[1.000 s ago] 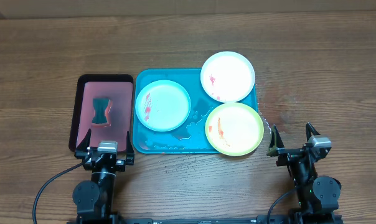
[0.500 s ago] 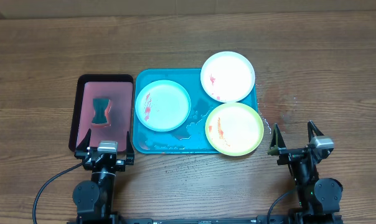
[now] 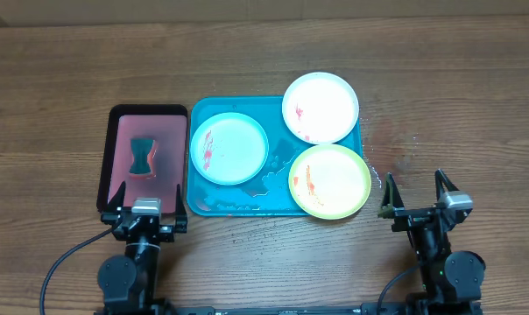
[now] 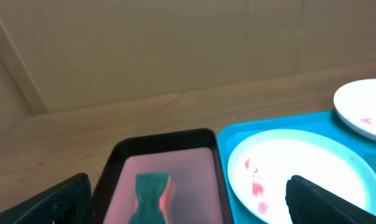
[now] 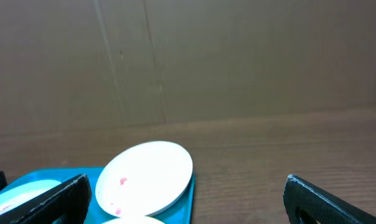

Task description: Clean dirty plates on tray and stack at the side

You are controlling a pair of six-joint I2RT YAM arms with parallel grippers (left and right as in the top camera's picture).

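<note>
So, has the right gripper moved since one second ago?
Yes, slightly. In the overhead view the right gripper has risen a little.

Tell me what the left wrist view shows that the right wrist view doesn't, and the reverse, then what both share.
Left wrist only: the dark-rimmed pinkish tray holding the teal sponge. Right wrist only: the white plate whole, with wooden table to its right. Both: the teal tray, the white plate's rim, the table.
</note>
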